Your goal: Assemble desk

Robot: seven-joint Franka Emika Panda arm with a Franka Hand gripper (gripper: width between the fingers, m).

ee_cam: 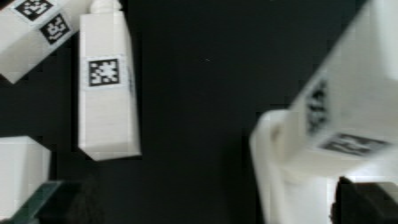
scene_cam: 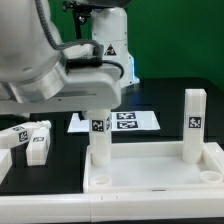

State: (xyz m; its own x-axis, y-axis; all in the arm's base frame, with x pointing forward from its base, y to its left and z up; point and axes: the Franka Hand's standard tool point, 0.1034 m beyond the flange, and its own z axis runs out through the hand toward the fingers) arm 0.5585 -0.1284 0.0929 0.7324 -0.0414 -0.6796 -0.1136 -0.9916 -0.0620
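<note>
Claw (ee_cam: 208,200): wide open. The wrist view shows its two dark fingertips (ee_cam: 50,205) far apart with bare counter between them, and nothing is clamped in it.
Claw position: in the exterior view the white arm (scene_cam: 40,60) fills the upper left, and its head hangs just above the left upright leg (scene_cam: 100,140). Whether it touches the leg's top cannot be told.
Desk top (scene_cam: 150,185): a white rimmed tray lying flat on the black counter (scene_cam: 55,170), at the near edge of the scene and reaching from the middle to the exterior view's right.
Left upright leg: stands vertical at the far left corner of the desk top, with a black-and-white tag on its face.
Right upright leg (scene_cam: 194,125): stands vertical at the far right corner and also carries a tag. It is well apart from the other.
Loose legs (scene_cam: 33,142): white square-section pieces lying on their sides on the counter at the exterior view's left, beside the desk top and not joined to it.
Wrist view: one loose leg (ee_cam: 107,90) lies flat with its tag facing up. A blurred leg (ee_cam: 338,110) with tags rises close to one fingertip.
Marker board (scene_cam: 140,120): lies flat on the counter, farther back than the desk top, between the two upright legs as seen.
</note>
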